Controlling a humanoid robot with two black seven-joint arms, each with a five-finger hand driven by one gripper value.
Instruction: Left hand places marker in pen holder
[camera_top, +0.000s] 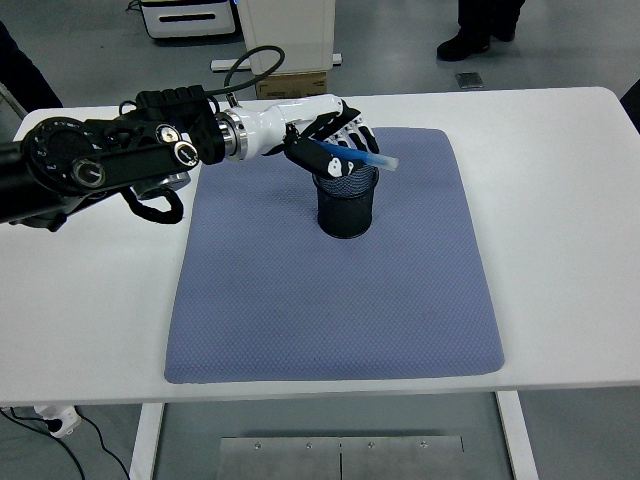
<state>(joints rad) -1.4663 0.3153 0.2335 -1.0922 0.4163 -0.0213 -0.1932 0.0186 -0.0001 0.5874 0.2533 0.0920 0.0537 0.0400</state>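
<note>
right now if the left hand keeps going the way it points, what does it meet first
Nothing, as far as the head view shows. The left hand points rightward, holding the blue marker above the black mesh pen holder. Beyond lie only the blue-grey mat and the white table, though height is hard to judge.
</note>
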